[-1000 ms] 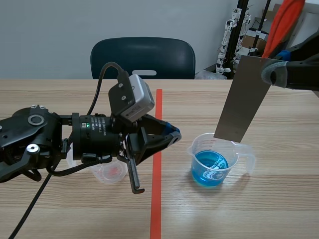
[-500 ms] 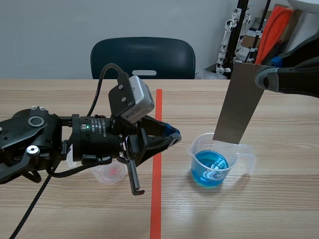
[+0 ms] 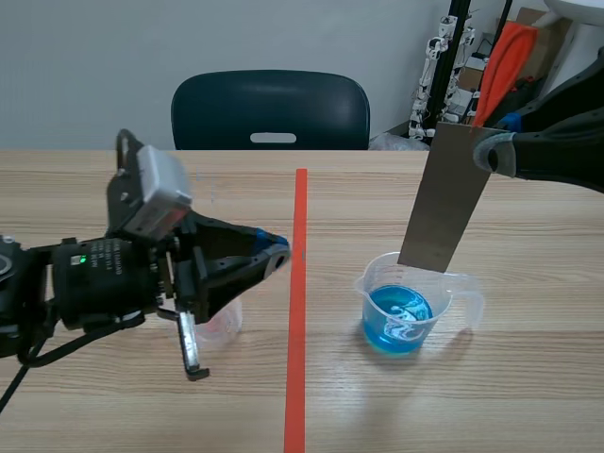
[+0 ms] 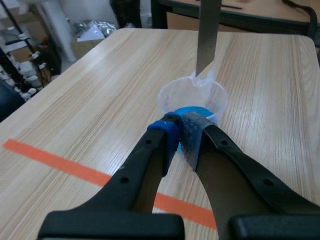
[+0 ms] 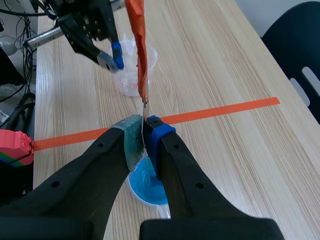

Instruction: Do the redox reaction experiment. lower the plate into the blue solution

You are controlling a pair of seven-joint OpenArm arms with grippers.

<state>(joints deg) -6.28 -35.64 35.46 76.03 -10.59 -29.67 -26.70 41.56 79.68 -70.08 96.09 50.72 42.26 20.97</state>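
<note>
A clear beaker (image 3: 408,304) of blue solution (image 3: 398,319) stands right of the tape line. My right gripper (image 3: 494,151) is shut on the top corner of a tall grey metal plate (image 3: 444,196). The plate hangs nearly upright, its lower edge just above the beaker's far rim and clear of the liquid. In the right wrist view the plate (image 5: 140,55) runs edge-on out of the shut gripper (image 5: 145,127), with the blue solution (image 5: 145,184) below. My left gripper (image 3: 274,247) is shut on nothing, left of the line. From the left wrist the gripper (image 4: 178,131) points at the beaker (image 4: 192,97) and plate (image 4: 207,35).
A small clear cup (image 3: 225,319) with a reddish bottom stands behind my left gripper; the right wrist view shows the cup (image 5: 135,67) beside my left gripper (image 5: 112,55). An orange-red tape line (image 3: 298,311) runs down the table. A dark chair (image 3: 270,109) stands at the far edge.
My left arm has drawn back to the left, away from the tape line. The right gripper has shifted the plate slightly left over the beaker.
</note>
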